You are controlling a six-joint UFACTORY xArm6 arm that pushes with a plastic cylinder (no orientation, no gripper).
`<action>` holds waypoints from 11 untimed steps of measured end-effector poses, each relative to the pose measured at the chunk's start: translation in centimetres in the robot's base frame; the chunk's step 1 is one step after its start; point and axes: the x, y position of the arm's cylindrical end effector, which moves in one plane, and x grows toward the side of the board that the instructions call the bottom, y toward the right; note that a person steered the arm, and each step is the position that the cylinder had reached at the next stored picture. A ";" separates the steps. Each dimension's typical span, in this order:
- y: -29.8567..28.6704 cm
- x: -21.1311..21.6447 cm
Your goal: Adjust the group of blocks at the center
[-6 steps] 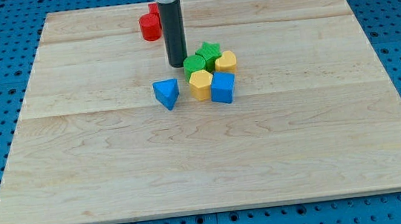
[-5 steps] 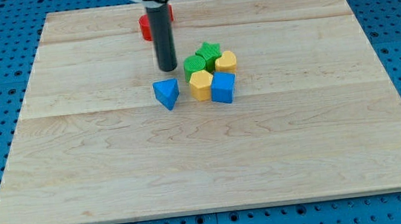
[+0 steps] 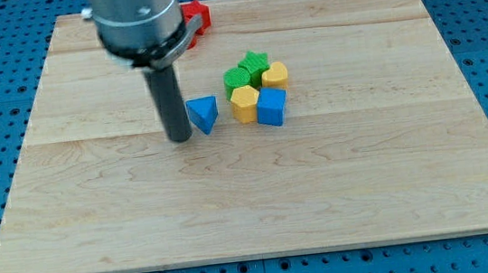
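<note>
My tip point(image 3: 179, 140) sits just left of the blue triangular block point(image 3: 204, 114).

One camera looks down at a slant from the 6 o'clock side, taking in the whole worktop point(image 3: 261, 207).

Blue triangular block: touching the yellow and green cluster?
No. The blue triangular block sits apart on bare wood, left of the cluster, with my tip beside it.
</note>
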 end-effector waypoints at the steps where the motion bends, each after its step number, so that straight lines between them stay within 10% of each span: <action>1: 2.7 -0.2; 6: 10.7 2.6; 8: 21.0 -6.0; 10: 12.4 -17.1; 11: 12.1 -11.7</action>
